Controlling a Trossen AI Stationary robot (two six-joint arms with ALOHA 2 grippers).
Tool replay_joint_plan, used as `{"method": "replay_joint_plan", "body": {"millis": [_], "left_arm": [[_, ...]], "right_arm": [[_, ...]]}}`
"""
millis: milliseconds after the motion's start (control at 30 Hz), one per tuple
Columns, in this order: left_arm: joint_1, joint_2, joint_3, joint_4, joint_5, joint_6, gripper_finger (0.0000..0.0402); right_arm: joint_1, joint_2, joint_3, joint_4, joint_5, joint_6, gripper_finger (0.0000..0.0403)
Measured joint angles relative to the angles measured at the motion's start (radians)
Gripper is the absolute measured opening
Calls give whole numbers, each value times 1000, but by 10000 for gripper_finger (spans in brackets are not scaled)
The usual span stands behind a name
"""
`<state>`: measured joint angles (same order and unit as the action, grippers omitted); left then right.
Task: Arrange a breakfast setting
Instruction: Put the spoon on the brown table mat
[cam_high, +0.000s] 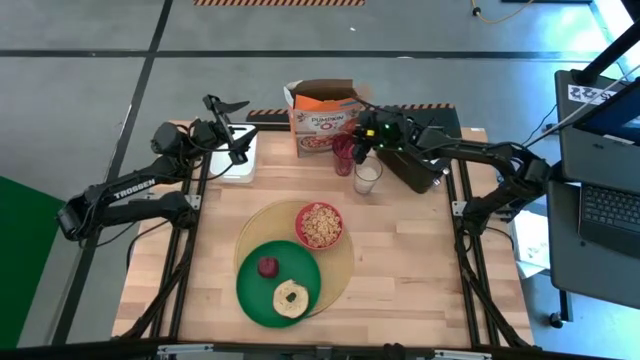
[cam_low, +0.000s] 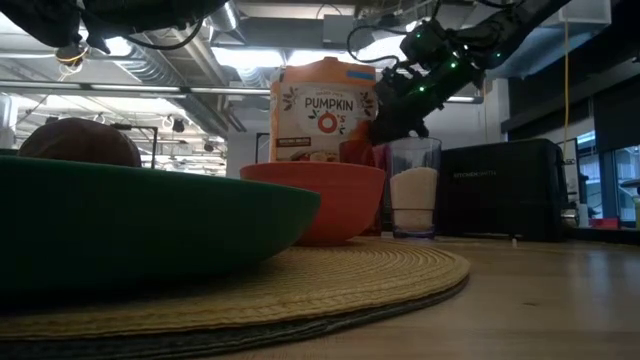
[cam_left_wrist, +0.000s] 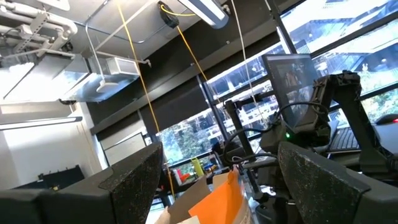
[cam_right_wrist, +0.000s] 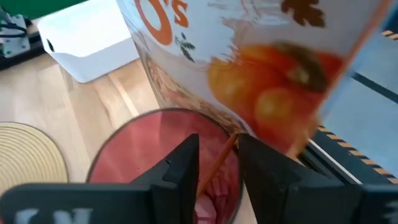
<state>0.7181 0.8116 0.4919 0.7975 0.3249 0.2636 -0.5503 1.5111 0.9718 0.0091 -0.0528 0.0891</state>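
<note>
Your placemat (cam_high: 345, 262) lies near the middle of the worktop (cam_high: 420, 280), with the green plate (cam_high: 255, 290) overlapping its near-left part. On the plate you have the dark-red fruit (cam_high: 267, 266) and, just beside it, the bread ring (cam_high: 291, 298). The red bowl (cam_high: 319, 225) sits on the placemat's far side, touching the plate's edge and filled with cereal. Behind the setting stands a glass of milk (cam_high: 367, 178), and next to it a red tumbler (cam_high: 343, 154) in front of the open cereal box (cam_high: 322, 120). Your right pincer (cam_right_wrist: 216, 163) hangs right over the red tumbler, its fingers close together around a thin orange stick rising from the cup; whether they actually pinch it, you cannot tell. A black toaster (cam_high: 415, 165) sits under that arm at the back right. Your left pincer (cam_high: 238, 135) is raised over the white board (cam_high: 236, 160) at the back left, fingers (cam_left_wrist: 134, 180) spread apart and holding nothing.
</note>
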Motion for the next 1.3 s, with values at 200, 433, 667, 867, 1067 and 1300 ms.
{"method": "replay_joint_plan", "body": {"millis": [200,433,667,867,1067,1300], "left_arm": [[0,0,0,0,1,0,314],[0,0,0,0,1,1,314],[0,0,0,0,1,1,314],[0,0,0,0,1,1,314],[0,0,0,0,1,1,314],[0,0,0,0,1,1,314]], "right_arm": [[0,12,0,21,10,-15,132],[0,12,0,21,47,-33,133],[0,12,0,45,61,-42,133],[0,12,0,53,72,-43,133],[0,12,0,53,98,-43,133],[0,12,0,53,98,-45,133]]}}
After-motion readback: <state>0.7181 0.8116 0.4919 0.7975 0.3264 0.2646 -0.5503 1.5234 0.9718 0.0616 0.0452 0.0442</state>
